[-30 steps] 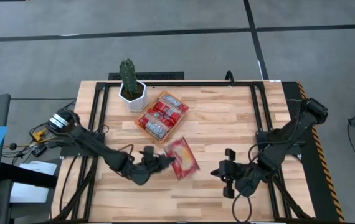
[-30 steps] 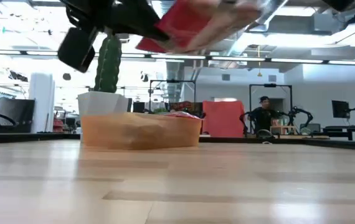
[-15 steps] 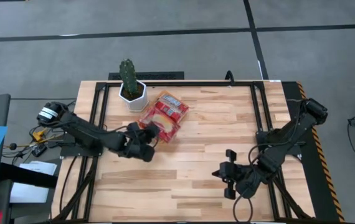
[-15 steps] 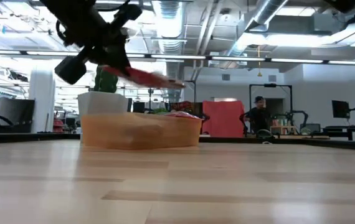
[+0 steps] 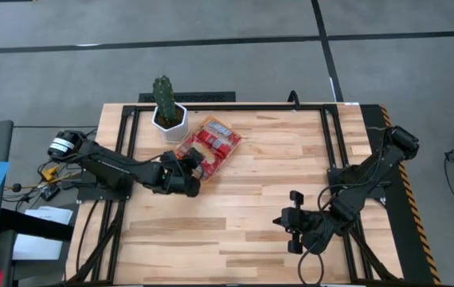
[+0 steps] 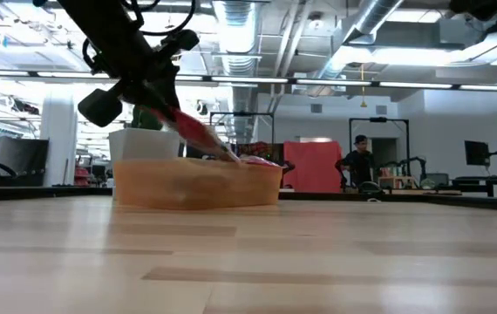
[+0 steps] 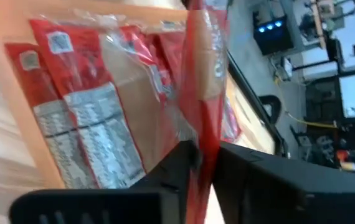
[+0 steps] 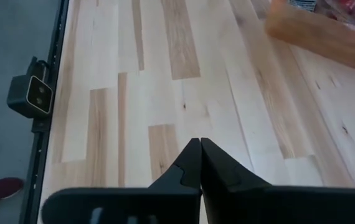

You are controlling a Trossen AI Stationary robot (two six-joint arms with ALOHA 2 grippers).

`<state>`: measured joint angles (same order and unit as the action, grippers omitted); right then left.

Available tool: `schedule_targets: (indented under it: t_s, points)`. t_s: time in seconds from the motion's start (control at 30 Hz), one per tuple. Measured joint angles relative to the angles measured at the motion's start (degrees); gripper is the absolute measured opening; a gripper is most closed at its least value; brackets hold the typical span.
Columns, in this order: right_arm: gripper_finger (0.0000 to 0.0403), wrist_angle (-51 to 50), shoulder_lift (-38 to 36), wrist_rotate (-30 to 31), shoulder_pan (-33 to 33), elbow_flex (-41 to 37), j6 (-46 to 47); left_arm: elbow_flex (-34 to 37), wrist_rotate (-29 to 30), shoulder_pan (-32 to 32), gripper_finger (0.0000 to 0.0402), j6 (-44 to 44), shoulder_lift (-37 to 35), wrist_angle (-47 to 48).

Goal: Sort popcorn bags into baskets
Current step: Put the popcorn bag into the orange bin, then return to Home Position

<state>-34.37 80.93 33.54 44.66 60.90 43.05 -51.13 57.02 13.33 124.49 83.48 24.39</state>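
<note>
My left gripper (image 5: 190,169) hovers over the near end of the orange tray (image 5: 209,147), shut on a red popcorn bag (image 6: 203,138). In the left wrist view that bag (image 7: 205,74) shows edge-on above several red and silvery packets (image 7: 84,106) lying flat in the tray (image 7: 15,124). My right gripper (image 5: 295,219) waits shut above bare wood at the table's near right; its fingers (image 8: 200,149) touch nothing. The tray's near wall (image 6: 196,183) hides its contents in the low view. My left gripper pinches the red bag by its upper edge (image 7: 203,146) between the two fingers, which lie across that edge. The fingers slant down from the table's near left side. The bag hangs tilted below them, its lower end (image 6: 229,155) dipping behind the tray's rim.
A white hexagonal pot with a green cactus (image 5: 167,112) stands just left of the tray's far end, close to my left arm. Black frame rails run along the table's edges (image 5: 322,127). Bare wood lies between the tray and my right gripper. A person (image 6: 369,161) is in the room behind.
My left gripper has carried the red bag from above the table's middle toward the far left, over the tray's near end, and lowered it. The bag, held nearly level before, now tips downward with its free end in the tray.
</note>
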Motion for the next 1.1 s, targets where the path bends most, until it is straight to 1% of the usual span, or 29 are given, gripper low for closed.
schedule_targets:
  t_s: [0.13,0.3,0.43,0.5,0.57,0.63,0.7,0.8,0.87,0.97,1.0,1.03,1.1]
  points:
    - [0.0021,-0.59,0.00,-0.01,0.00,0.00,0.00,0.00,-1.36,-1.19,0.0081,0.70,0.00,1.45]
    - [0.0035,-1.44,0.00,-0.02,0.00,0.00,0.02,0.00,-2.34,-1.39,0.0142,-2.44,0.00,2.15]
    - [0.0036,-1.49,0.00,-0.02,-0.02,0.00,-0.01,0.00,-7.08,-1.14,0.0182,-7.18,-0.92,2.30]
    - [0.0034,-1.38,-0.55,-0.19,-0.07,-0.02,-0.62,0.00,-9.88,-0.85,0.0196,-9.28,-2.47,2.08]
    - [0.0030,-2.23,-2.28,-0.79,-0.07,0.89,-2.06,0.00,-11.05,-0.16,0.0206,-12.57,-4.91,0.95]
    - [0.0026,-2.96,-4.62,-0.79,-0.07,3.46,-4.80,0.00,-11.05,0.82,0.0210,-18.03,-8.45,-1.39]
    - [0.0023,-5.20,-7.33,-0.66,-0.07,6.63,-9.09,0.00,-10.27,1.61,0.0211,-25.79,-12.57,-5.46]
    - [0.0020,-9.15,-11.69,0.48,-0.37,11.56,-18.43,0.00,-10.30,2.97,0.0211,-42.83,-19.08,-12.76]
    - [0.0019,-11.37,-14.95,1.89,-1.10,14.38,-24.92,-0.02,-11.66,3.75,0.0211,-55.31,-23.13,-16.27]
    - [0.0021,-12.20,-20.56,6.01,-2.51,15.21,-27.11,-0.02,-15.18,4.21,0.0212,-70.09,-28.61,-17.16]
    - [0.0023,-12.15,-22.56,6.92,-3.20,14.85,-28.47,-0.02,-15.93,4.21,0.0212,-73.15,-30.29,-16.40]
    - [0.0025,-12.43,-24.99,7.18,-4.54,14.15,-29.60,-0.02,-16.15,4.21,0.0212,-74.35,-31.61,-15.82]
    - [0.0028,-13.49,-30.54,6.90,-8.28,11.77,-28.96,-0.04,-16.11,4.18,0.0212,-74.37,-34.27,-13.54]
